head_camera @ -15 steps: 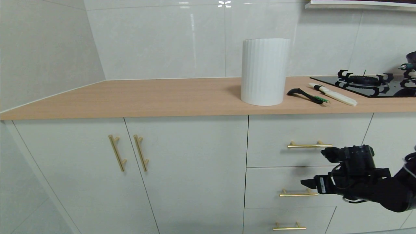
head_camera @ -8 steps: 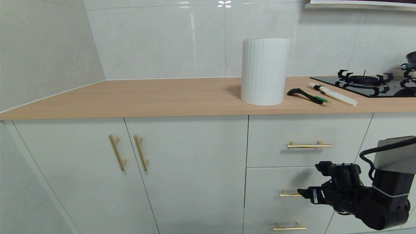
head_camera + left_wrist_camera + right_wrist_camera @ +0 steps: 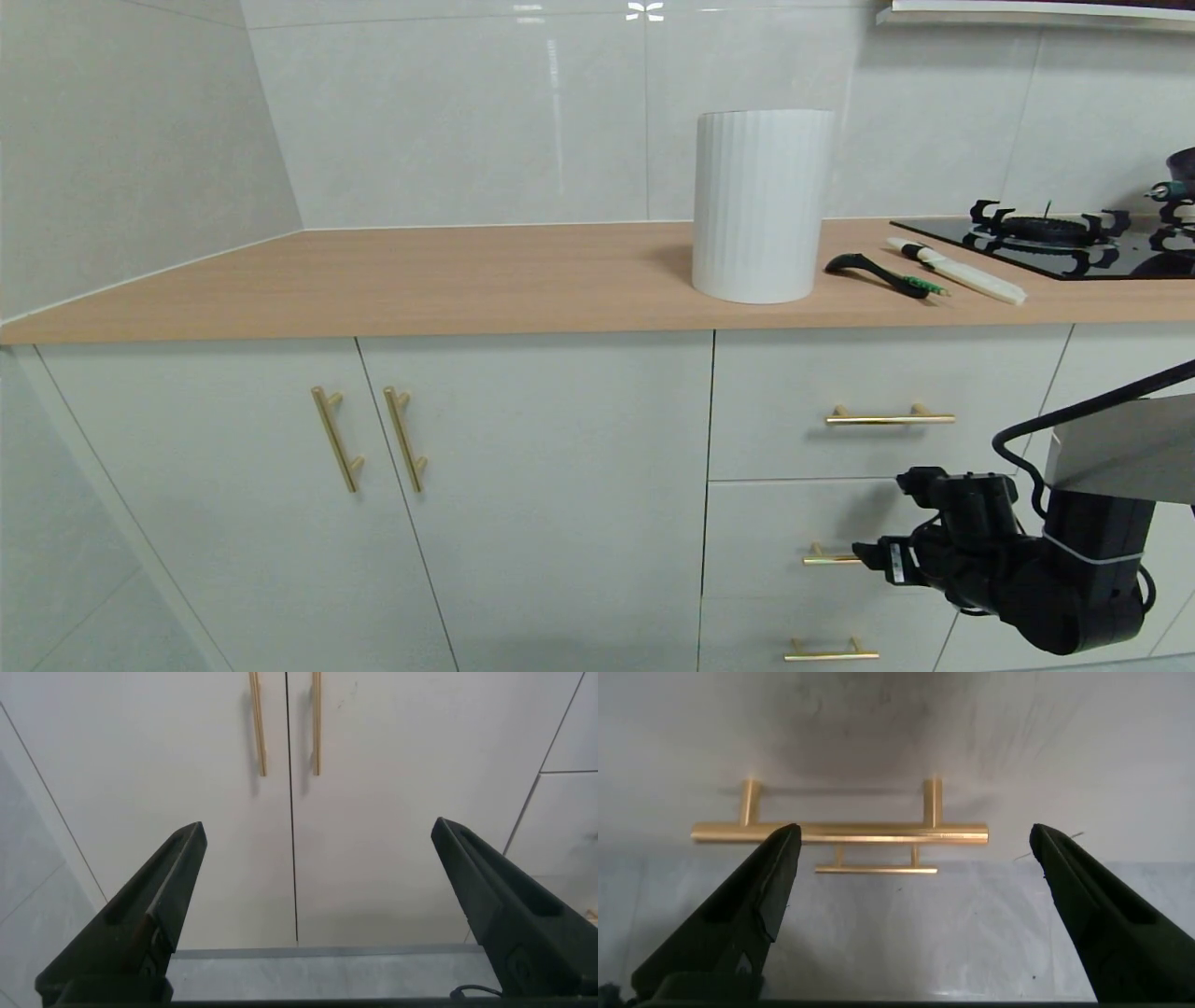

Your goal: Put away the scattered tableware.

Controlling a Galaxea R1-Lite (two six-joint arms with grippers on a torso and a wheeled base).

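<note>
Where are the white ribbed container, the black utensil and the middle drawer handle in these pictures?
white ribbed container (image 3: 761, 205): head view, middle of its ribbed side wall.
black utensil (image 3: 873, 271): head view, on its curved black handle.
middle drawer handle (image 3: 826, 559): head view, on the visible end of its gold bar.

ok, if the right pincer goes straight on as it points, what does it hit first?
The right pincer would likely meet the middle drawer's gold handle first, left of centre between its open jaws; remaining gap unclear.
</note>
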